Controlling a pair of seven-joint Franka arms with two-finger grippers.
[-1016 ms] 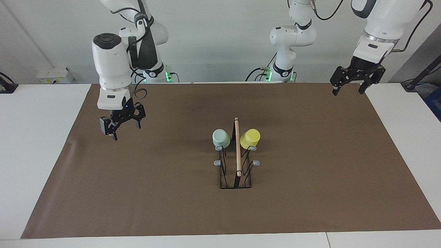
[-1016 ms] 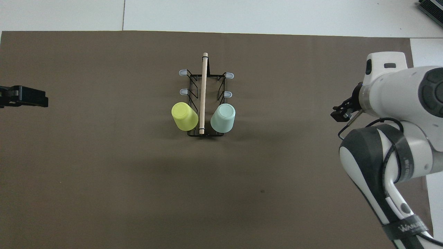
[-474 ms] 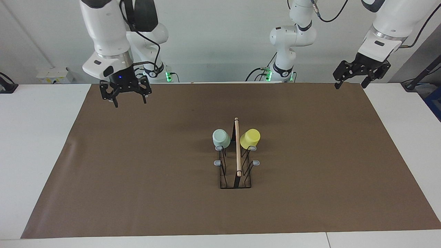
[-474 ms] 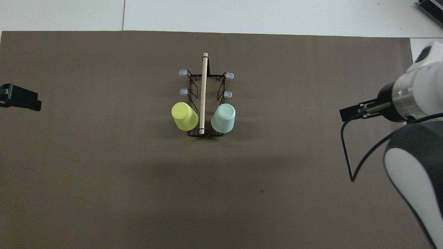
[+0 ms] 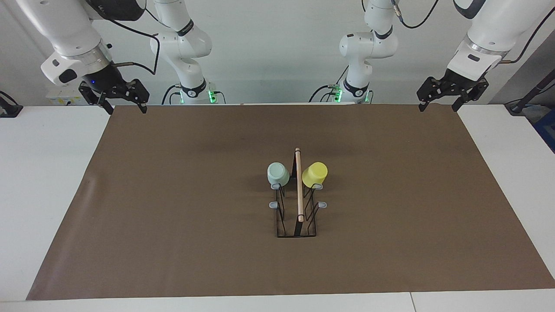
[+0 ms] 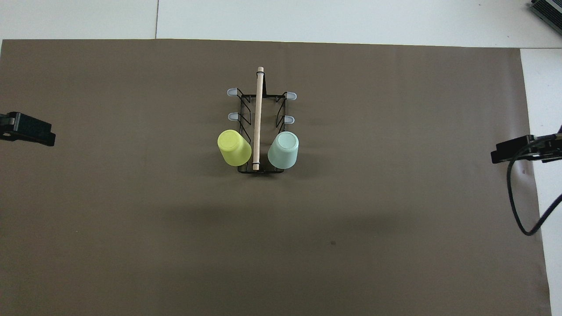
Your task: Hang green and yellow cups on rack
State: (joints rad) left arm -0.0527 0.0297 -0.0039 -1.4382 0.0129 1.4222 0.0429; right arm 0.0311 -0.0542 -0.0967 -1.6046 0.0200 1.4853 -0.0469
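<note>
The rack (image 5: 299, 203) (image 6: 258, 114) stands mid-mat, a black wire stand with a wooden rod on top. The green cup (image 5: 278, 174) (image 6: 283, 150) hangs mouth-down on the peg nearest the robots, on the right arm's side. The yellow cup (image 5: 315, 174) (image 6: 234, 147) hangs the same way on the matching peg toward the left arm's side. My right gripper (image 5: 125, 108) (image 6: 513, 149) hovers open and empty over the mat's corner at its own end. My left gripper (image 5: 438, 107) (image 6: 30, 129) waits open and empty over the other corner.
A brown mat (image 5: 173, 216) covers most of the white table (image 5: 43, 182). Grey-tipped pegs (image 5: 274, 204) farther along the rack are bare. A black cable (image 6: 518, 197) hangs from the right arm over the mat's edge.
My right arm has risen and swung back from over the mat to its corner by its base. The left gripper has lifted slightly. Both cups and the rack have stayed put.
</note>
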